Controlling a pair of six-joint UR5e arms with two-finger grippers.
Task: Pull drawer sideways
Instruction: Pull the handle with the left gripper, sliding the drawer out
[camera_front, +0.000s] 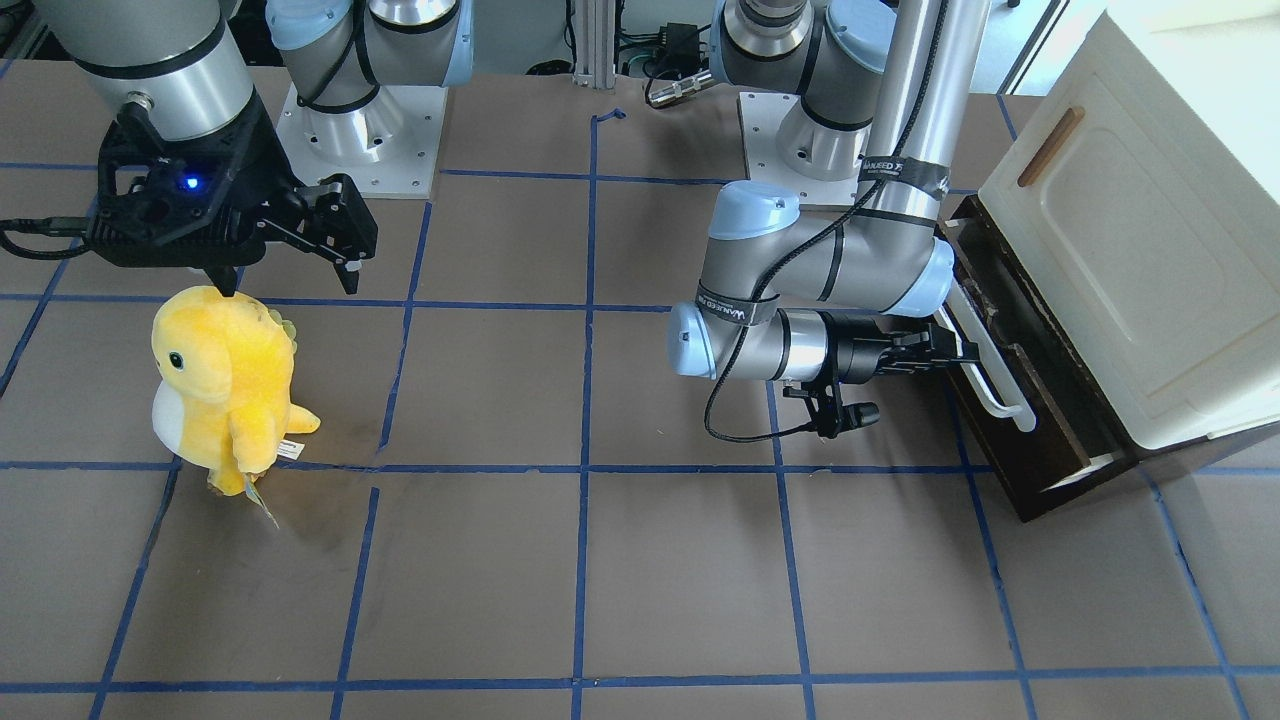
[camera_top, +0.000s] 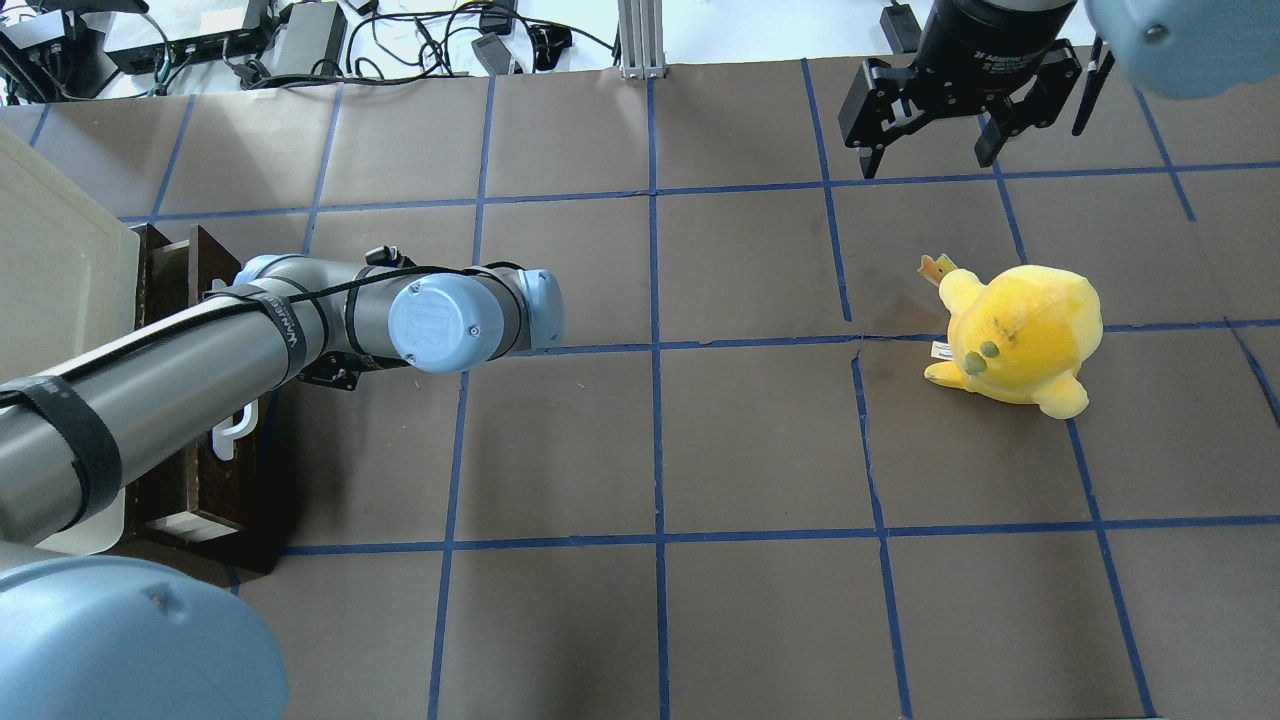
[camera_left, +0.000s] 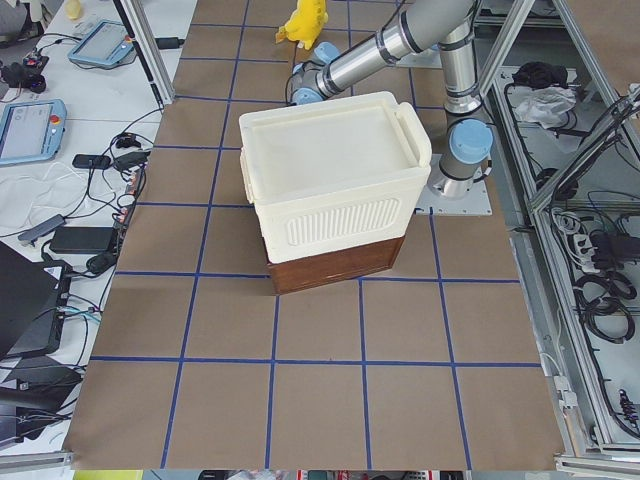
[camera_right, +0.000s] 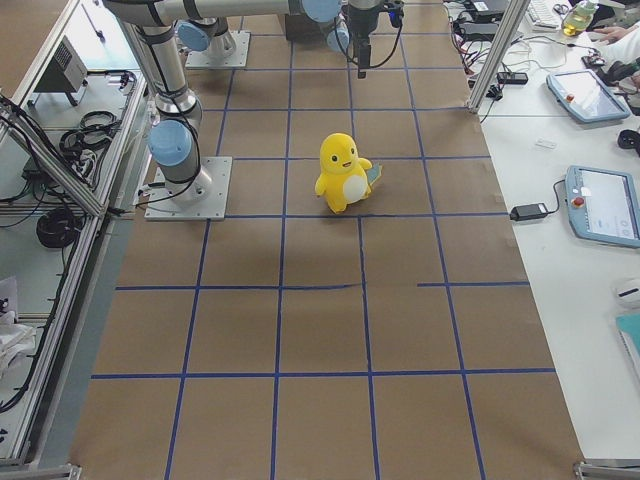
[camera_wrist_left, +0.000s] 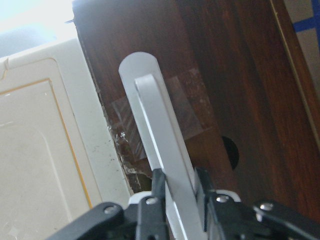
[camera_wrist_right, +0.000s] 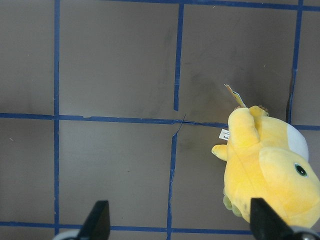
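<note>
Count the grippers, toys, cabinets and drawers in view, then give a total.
Grippers: 2, left gripper and right gripper
Toys: 1, yellow toy
Cabinets: 1, cream cabinet
Drawers: 1, dark drawer
Total: 5

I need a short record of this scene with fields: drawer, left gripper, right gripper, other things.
drawer: dark brown wooden drawer under the cream cabinet, appears slightly open
left gripper: closed on the drawer's long white bar handle
right gripper: open, empty, raised near the yellow plush toy
other things: the toy stands upright, untouched
</note>
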